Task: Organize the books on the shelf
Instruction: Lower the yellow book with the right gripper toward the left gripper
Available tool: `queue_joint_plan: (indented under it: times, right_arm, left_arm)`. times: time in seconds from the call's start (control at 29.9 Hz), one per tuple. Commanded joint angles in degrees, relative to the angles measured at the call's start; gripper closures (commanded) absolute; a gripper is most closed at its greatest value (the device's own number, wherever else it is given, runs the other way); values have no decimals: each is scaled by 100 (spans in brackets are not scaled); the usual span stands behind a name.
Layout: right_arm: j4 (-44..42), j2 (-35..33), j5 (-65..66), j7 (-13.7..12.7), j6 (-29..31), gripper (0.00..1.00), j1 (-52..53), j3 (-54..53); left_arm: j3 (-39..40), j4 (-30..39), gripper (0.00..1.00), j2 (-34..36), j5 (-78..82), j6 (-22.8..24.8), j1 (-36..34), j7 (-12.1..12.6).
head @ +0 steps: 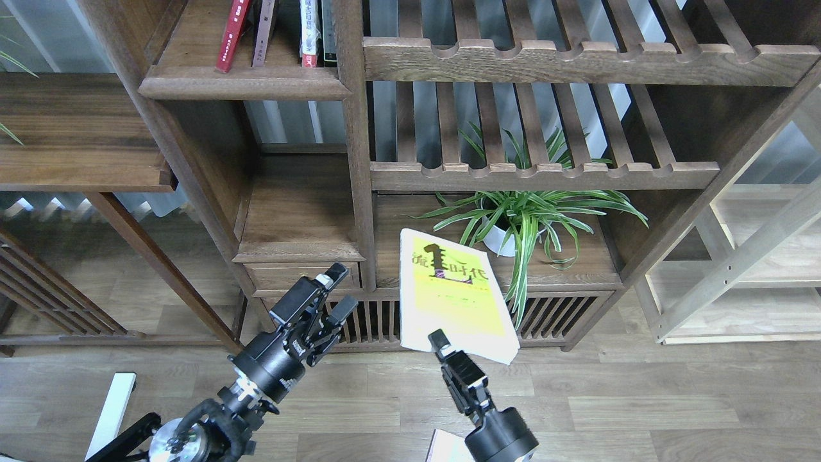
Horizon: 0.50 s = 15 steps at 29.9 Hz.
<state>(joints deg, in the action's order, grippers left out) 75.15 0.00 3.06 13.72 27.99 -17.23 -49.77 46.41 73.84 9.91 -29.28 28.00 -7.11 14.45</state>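
My right gripper (442,343) is shut on the lower edge of the thick yellow-green book (452,292) with black characters and holds it in the air, cover facing me, in front of the low cabinet. My left gripper (340,289) is open and empty, just left of the book, below the small shelf board (301,212). The upper dark-brown shelf (244,82) with a rounded front edge holds a red book (232,35) leaning beside thin upright spines. A corner of a pale book (442,448) shows at the bottom edge.
A potted spider plant (523,218) stands on the cabinet top, right of the held book. Slatted notched racks (545,173) run above it. A low cabinet with slatted doors (378,321) stands behind both grippers. Pale wood shelving (737,276) stands at the right. A white object (112,410) lies at the lower left.
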Motion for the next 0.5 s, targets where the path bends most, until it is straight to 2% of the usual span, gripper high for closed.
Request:
queue_joint_plan:
  times: [0.0, 0.17, 0.37, 0.47]
  right_arm:
    - [-1, 0, 54, -10, 1, 99, 53, 195]
    - [-1, 0, 80, -10, 1, 99, 88, 336]
    - [-9, 0, 440, -10, 1, 99, -8, 705]
    - [-9, 0, 467, -10, 1, 99, -52, 767]
  left_arm:
    - [-316, 95, 6, 432, -445, 0, 0, 23]
    - [-458, 227, 6, 828, -596, 0, -1, 23]
    - [-493, 149, 9, 872, -640, 0, -44, 31]
    - [-563, 113, 10, 881, -640, 0, -53, 119]
